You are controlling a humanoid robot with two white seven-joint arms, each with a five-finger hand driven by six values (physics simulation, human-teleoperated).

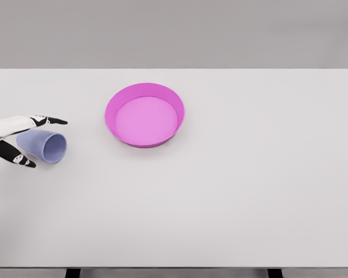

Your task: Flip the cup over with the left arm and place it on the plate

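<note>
Lying on its side near the left edge of the table [232,191], the cup [43,145] is pale blue, with its open mouth turned toward the right and slightly toward the camera. The left hand [14,139] enters from the left edge and brackets the cup: one black-tipped finger runs along the far side of the cup, another lies along its near side, and the cup body sits between them. The fingers are still open around the cup, with a gap, so the grasp is not yet closed. The plate [119,92], a magenta round dish with a raised rim, stands upright near the table centre, well apart from the cup, to its right.
</note>
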